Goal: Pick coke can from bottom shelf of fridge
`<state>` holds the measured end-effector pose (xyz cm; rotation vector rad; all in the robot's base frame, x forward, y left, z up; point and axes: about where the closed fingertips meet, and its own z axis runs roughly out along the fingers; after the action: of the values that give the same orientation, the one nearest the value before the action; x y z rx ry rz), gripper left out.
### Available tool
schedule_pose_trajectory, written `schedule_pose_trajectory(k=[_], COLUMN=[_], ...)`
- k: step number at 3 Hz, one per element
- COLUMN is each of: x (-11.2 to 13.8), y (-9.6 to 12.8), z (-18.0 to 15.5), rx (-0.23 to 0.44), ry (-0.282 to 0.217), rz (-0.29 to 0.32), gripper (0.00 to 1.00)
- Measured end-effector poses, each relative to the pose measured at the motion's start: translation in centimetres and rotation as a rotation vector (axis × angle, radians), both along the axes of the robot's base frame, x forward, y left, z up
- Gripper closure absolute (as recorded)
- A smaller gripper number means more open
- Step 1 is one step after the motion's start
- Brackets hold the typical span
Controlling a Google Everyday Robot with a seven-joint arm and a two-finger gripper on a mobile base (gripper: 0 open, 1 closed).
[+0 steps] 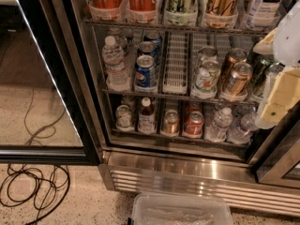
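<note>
The fridge [187,172] stands with its glass door [51,93] swung open to the left. On the bottom shelf [178,137] a red coke can [193,123] stands at the front of a middle lane, with another red can partly hidden behind it. A copper-gold can [170,122] is just left of it and a small water bottle [218,124] just right. My gripper [277,102], white and cream, hangs at the right edge of the view, level with the middle and bottom racks. It is to the right of the coke can and well apart from it.
The bottom shelf also holds a pale can [123,116], a small dark bottle [146,116] and another water bottle [242,128]. Blue Pepsi cans [145,71] and copper cans [237,78] are among the things on the rack above. A clear plastic bin [181,210] and black cables [33,186] lie on the floor.
</note>
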<state>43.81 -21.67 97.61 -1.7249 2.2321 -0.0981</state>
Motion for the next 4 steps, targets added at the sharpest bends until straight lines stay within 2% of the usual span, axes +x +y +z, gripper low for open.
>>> schedule_pose_trajectory(k=[1,2,3,4], x=[0.0,0.4,0.5,0.5], y=[0.0,0.8,3.2,3.2], z=[0.0,-1.1,-5.9,-5.9], rx=[0.0,0.048,0.178,0.178], ry=[0.0,-0.028,-0.071,-0.071], rz=[0.0,-0.028,-0.114,-0.114], gripper=[0.0,0.0,0.0,0.0])
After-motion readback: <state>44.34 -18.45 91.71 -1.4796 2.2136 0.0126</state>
